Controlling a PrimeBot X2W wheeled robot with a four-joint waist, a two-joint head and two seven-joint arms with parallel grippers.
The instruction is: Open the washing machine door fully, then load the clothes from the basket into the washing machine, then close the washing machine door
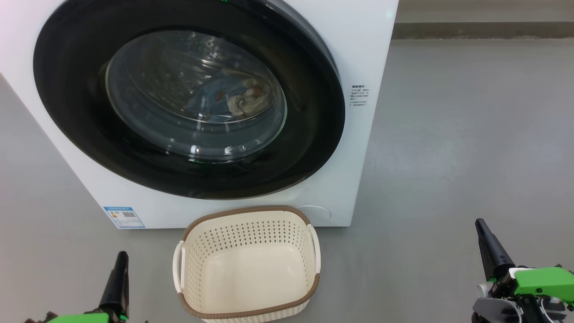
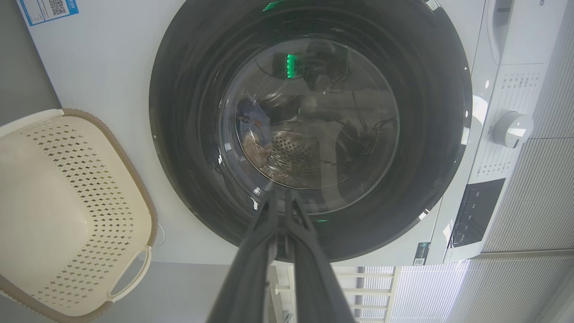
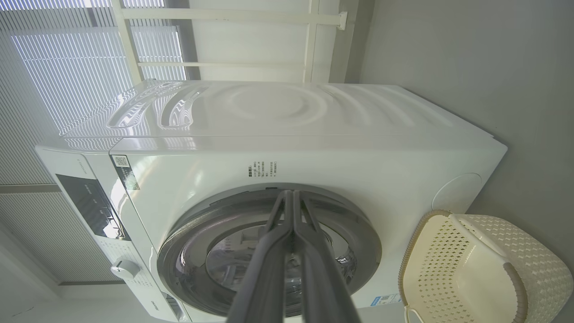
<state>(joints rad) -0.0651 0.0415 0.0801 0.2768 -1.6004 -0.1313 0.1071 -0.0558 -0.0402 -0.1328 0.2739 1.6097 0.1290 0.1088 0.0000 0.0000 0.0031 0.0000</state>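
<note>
Grey floor [image 1: 448,134] at lower centre bears the empty basket [image 1: 249,211]; the clothes [image 1: 224,96] lie behind the shut washing machine door [image 1: 71,89], upper left. Clenched on nothing, the left hand [image 1: 121,258] and right hand [image 1: 482,226] probably need only check that the door sits flush.

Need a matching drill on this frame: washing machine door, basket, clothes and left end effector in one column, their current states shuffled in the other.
1. washing machine door
2. basket
3. clothes
4. left end effector

a. empty
b. pinched shut, gripping nothing
c. closed
d. inside, seen through the door

Pairs: 1-c, 2-a, 3-d, 4-b
</note>
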